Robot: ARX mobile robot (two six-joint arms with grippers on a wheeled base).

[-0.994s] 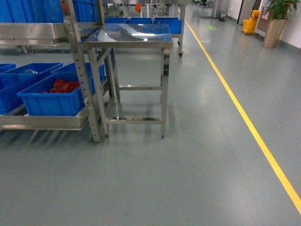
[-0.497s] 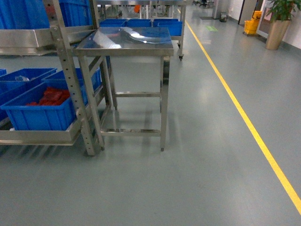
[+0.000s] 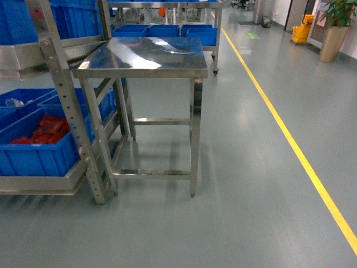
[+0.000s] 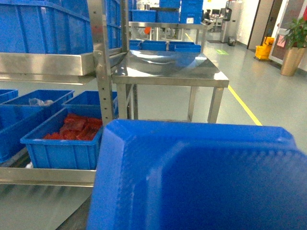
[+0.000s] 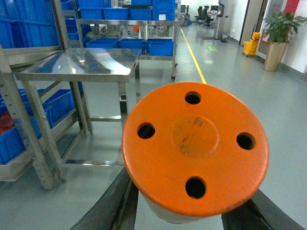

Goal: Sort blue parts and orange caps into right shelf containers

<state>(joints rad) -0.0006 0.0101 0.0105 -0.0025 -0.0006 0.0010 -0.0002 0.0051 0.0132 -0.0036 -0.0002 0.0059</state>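
An orange cap [image 5: 194, 148], round with four holes, fills the middle of the right wrist view. My right gripper [image 5: 192, 213] is shut on it, with dark fingers [image 5: 112, 201] showing at both sides below. In the left wrist view a large blue part [image 4: 201, 177] covers the lower middle and right of the frame and hides my left gripper's fingers; it hangs above the floor, right in front of the camera. Blue shelf containers [image 3: 33, 151] [image 4: 62, 143] sit on the low steel shelf at left, the nearest holding red pieces [image 3: 47, 128]. Neither gripper shows in the head view.
A bare steel table [image 3: 145, 56] [image 4: 168, 67] [image 5: 81, 62] stands ahead, beside the shelf's perforated post [image 3: 67, 111]. More blue bins [image 3: 167, 30] sit on a rack behind it. A yellow floor line [image 3: 290, 145] runs along the right. A potted plant [image 3: 334, 33] stands far right.
The head view has come closer to the table, which now looks larger and lower in frame. The shelf and its bins have slid towards the left edge.
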